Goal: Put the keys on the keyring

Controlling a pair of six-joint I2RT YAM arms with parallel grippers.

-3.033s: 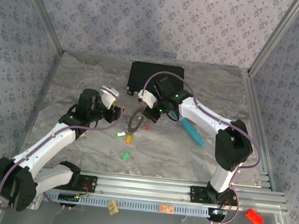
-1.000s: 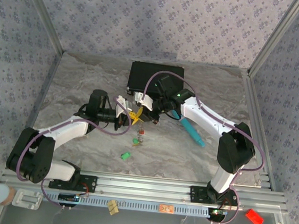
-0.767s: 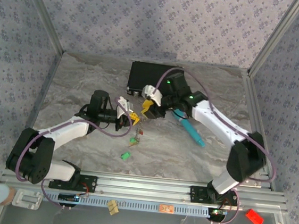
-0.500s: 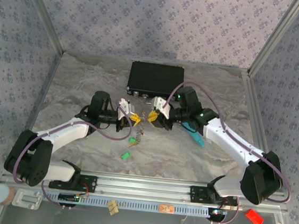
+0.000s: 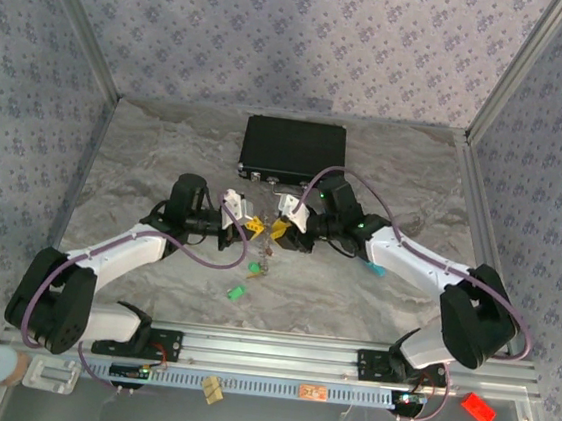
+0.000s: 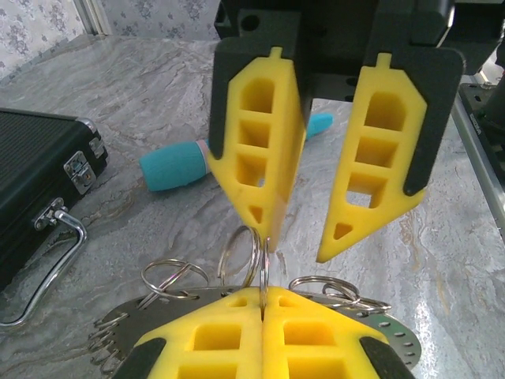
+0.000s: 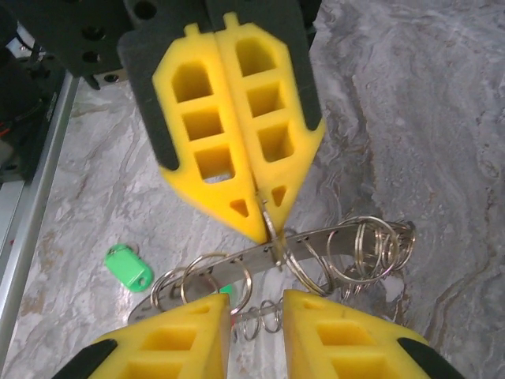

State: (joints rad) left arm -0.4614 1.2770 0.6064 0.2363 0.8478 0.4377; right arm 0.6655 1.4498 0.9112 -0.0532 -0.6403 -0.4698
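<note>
Top view: left gripper (image 5: 254, 226) and right gripper (image 5: 280, 231) meet tip to tip over the worktop (image 5: 147, 146). The keyring (image 5: 264, 255) dangles between them, and a green key (image 5: 236, 291) lies loose nearby.
Left wrist: left jaws are pressed shut on one loop, steadying it.
Right wrist: right jaws are parted and empty, straddling the loops, probably to take a grip.

Grey-blue flowery walls (image 5: 280, 29) on three sides. Wavy grey stone-look table (image 5: 147, 146). Shiny metal rail (image 5: 286, 350) in front.
</note>
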